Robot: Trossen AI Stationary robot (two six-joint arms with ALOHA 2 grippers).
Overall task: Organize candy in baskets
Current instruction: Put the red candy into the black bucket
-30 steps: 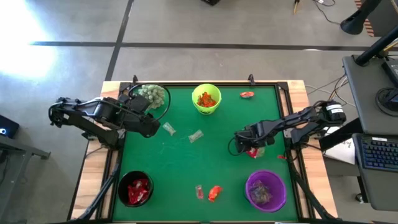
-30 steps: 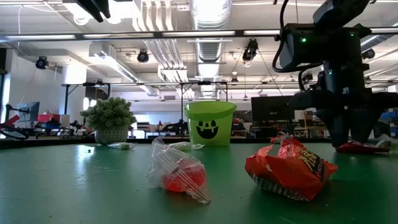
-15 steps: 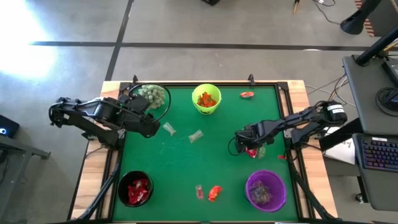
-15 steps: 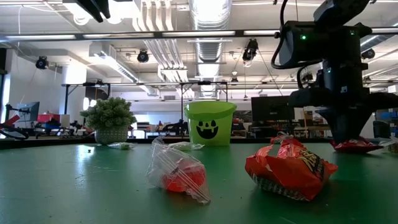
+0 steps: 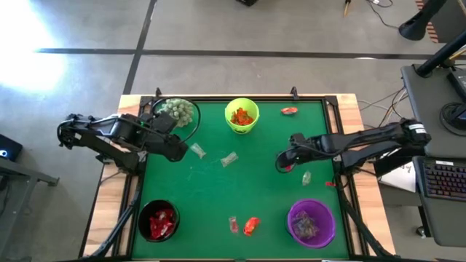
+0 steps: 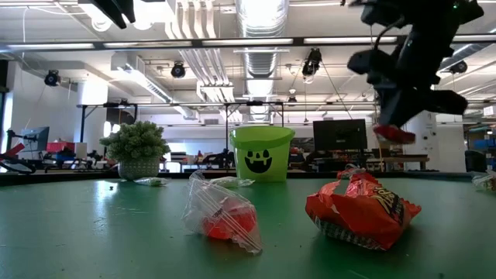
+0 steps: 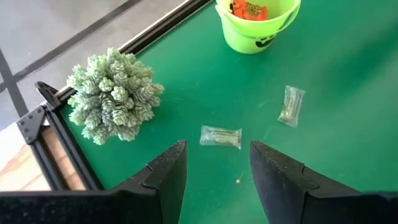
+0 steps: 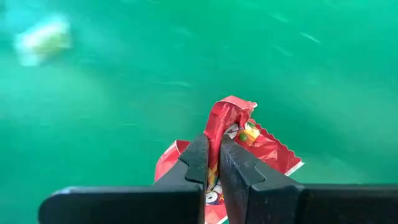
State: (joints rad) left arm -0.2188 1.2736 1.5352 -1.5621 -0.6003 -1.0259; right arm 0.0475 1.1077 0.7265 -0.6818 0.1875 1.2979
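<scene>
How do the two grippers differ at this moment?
The right gripper is shut on a red candy packet lifted clear of the green table; the left gripper is open and empty. The right one is over the table's right-hand side; the left waits near the spiky plant. Both have dark fingers.

I see a spiky pale-green plant [image 5: 178, 110] at the green table's [image 5: 211, 193] far left corner, and a keyboard [image 5: 443, 179] on a desk beside the rig.

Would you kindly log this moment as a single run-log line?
right claw: shut on red crinkly-wrapped candy, lifted off green table | left claw: open, above clear-wrapped candy
</scene>
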